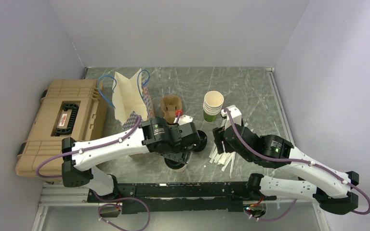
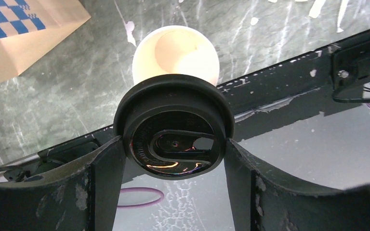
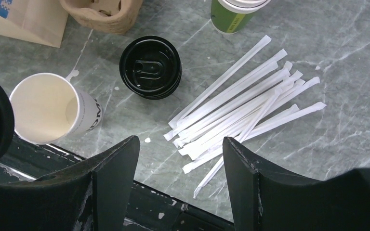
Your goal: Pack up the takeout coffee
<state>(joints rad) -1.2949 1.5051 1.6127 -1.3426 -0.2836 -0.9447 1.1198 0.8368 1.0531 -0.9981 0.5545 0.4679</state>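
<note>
The paper cup [image 3: 46,108] stands at the near edge of the marble table [image 1: 250,86], just beside the black rail, its mouth open and its cream inside empty. Its black lid [image 2: 173,127] is not seated: the left gripper [image 2: 173,144] pinches the lid by the rim, one finger on each side, and holds it over the cup's near rim. Lid and cup do not touch.

Beyond the cup to the right lies the pile of black lids [image 3: 150,66], near it but apart. Further right of the cup is a heap of paper-wrapped straws [image 3: 241,110]. The right gripper [image 3: 180,142] hangs over their near end, jaws wide apart and holding nothing.

Behind the cup sit a brown pulp cup carrier [image 1: 170,107], a stack of lidless cups with green base [image 1: 213,106] and a paper bag [image 1: 130,96]. Far left of the cup is a tan hard case [image 1: 62,120].
</note>
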